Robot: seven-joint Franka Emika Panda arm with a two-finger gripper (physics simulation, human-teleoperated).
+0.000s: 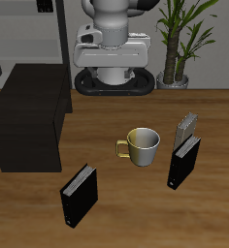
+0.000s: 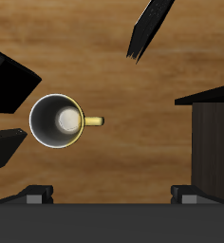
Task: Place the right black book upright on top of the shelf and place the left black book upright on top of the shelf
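i see the shelf point(image 1: 29, 121) along one side of the table, its flat top bare for the books. the left black book point(image 1: 79, 195) stands nearer the front edge, the right black book point(image 1: 183, 162) beyond the mug point(image 1: 143, 145), beside a smaller grey book point(image 1: 186, 126). only the wrist view looks into the mug; my fingers' spread i cannot tell.

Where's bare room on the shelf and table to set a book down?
Shelf top is bare end to end. Bare table between shelf and mug, and along the front edge between the two black books. Crowded: mug, black book and grey book cluster together.
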